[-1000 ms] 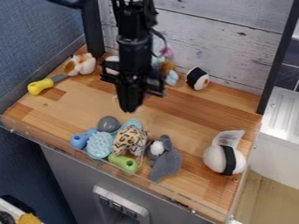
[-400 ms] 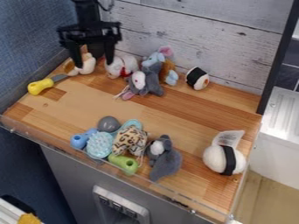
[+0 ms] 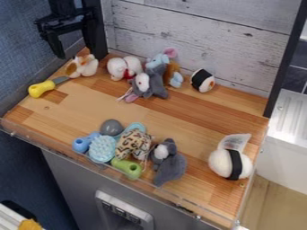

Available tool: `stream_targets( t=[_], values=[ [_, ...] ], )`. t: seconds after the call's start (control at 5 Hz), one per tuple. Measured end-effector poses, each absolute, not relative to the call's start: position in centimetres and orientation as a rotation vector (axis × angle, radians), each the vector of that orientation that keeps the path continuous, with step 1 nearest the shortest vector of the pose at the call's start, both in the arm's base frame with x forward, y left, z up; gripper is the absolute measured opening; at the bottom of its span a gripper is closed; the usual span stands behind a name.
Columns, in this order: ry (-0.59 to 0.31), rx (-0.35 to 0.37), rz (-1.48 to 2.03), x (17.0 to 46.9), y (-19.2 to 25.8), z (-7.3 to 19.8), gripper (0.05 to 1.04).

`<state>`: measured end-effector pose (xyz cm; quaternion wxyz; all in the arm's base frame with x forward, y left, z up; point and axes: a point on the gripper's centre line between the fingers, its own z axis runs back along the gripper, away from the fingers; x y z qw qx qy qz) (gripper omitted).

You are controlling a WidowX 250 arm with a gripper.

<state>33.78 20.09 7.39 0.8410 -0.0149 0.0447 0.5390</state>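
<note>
The gripper (image 3: 75,50) is at the upper left of the frame, beside the black post (image 3: 99,33) in the view. Its fingers are spread, with nothing pinched between them. The nearest item is the white-and-brown plush toy (image 3: 87,65), just below the gripper in the frame, on the wooden surface (image 3: 78,105). The yellow-handled tool (image 3: 41,88) lies near it, its grey blade pointing toward the toy.

Adjacent items, upper row: a white plush toy with a red collar (image 3: 124,68), a grey plush toy (image 3: 155,84) and a black-and-white sushi plush (image 3: 203,81). Lower group: a leopard-print plush (image 3: 133,143), a green toy (image 3: 127,167) and a grey plush toy with a white muzzle (image 3: 170,165). A larger sushi plush (image 3: 230,164) is at the lower right.

Handling notes, by judgement:
1. Maintain clearance from the post; contact could deflect a finger.
2. For any descent here, keep the fingers parted and straddle the plush body, not an ear or limb.
3. Keep both fingertips off the blade.
4. Close gradually; soft stuffing should compress before the grip firms.
</note>
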Motion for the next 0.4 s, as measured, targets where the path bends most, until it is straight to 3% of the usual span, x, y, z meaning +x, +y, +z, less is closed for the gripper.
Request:
stream_targets(
  t=[0.4],
  values=[
    [0.121,-0.040,1.035,35.54,21.02,7.32,0.995]
  ],
)
